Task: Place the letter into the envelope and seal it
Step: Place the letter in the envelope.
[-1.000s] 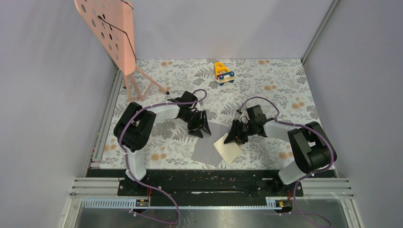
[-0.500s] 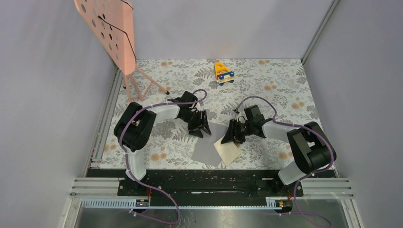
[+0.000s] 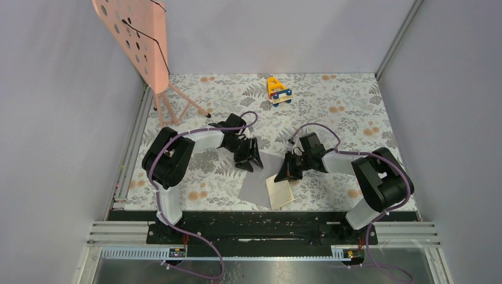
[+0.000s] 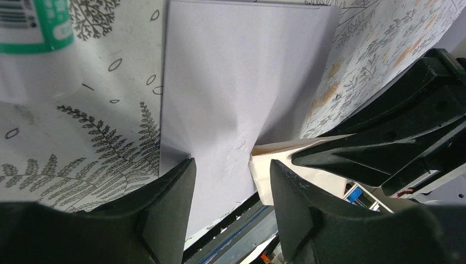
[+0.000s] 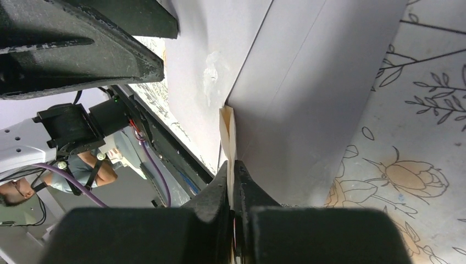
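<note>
The grey-lilac envelope [image 3: 257, 183] lies flat on the floral table between the two arms. Over its far corner my left gripper [image 3: 251, 161] stands open, a finger on either side of the paper [image 4: 236, 82], nothing pinched. The tan letter [image 3: 283, 192] lies at the envelope's right edge, partly overlapping it. My right gripper [image 3: 285, 174] is shut on the letter's thin edge [image 5: 227, 132], right against the envelope's side [image 5: 308, 82]. From the left wrist, the letter [image 4: 277, 170] shows under the right gripper's dark fingers [image 4: 379, 148].
A pink perforated stand [image 3: 139, 35] rises at the back left. A yellow toy [image 3: 278, 90] sits at the back centre. A white object with a green label [image 4: 33, 33] lies near the envelope. The black front rail [image 3: 260, 228] runs just below the paper.
My right gripper has shut on the letter and moved left, sliding the letter against the envelope's right side. The left arm has stayed still.
</note>
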You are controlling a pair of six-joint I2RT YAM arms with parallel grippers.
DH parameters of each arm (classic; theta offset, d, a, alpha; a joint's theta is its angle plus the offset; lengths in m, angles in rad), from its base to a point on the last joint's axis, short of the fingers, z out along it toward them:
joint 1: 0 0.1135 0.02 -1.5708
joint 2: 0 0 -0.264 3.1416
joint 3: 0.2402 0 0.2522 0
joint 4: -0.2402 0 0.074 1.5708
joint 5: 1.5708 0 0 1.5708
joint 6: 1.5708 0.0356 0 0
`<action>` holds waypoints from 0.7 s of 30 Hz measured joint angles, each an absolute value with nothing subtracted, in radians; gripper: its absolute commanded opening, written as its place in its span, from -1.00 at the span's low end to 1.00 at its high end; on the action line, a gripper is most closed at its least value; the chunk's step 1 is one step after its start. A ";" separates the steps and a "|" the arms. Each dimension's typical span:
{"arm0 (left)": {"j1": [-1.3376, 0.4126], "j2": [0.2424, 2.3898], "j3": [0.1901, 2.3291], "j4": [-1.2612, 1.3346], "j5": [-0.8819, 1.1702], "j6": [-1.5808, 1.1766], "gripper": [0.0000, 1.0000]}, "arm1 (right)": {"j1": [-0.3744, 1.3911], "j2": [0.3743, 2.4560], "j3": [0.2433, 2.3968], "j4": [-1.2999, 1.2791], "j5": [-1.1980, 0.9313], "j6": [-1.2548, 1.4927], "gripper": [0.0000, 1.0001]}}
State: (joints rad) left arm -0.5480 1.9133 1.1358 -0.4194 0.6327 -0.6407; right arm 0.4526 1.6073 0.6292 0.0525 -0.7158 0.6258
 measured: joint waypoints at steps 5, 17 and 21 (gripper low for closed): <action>-0.548 1.913 1.136 -0.419 0.633 -0.641 0.08 | 0.459 1.611 0.629 0.053 -0.694 0.646 -1.00; -0.535 1.868 1.088 -0.408 0.616 -0.650 0.06 | 0.463 1.611 0.631 0.004 -0.576 0.698 -1.00; -0.497 1.785 1.023 -0.391 0.598 -0.670 0.07 | 0.463 1.611 0.635 -0.026 -0.557 0.706 -1.00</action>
State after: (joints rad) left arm -0.4969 1.7855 1.0233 -0.3908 0.5980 -0.6701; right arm 0.4629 1.6112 0.6346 -0.0261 -0.5568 0.7059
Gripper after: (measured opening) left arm 0.534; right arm 0.019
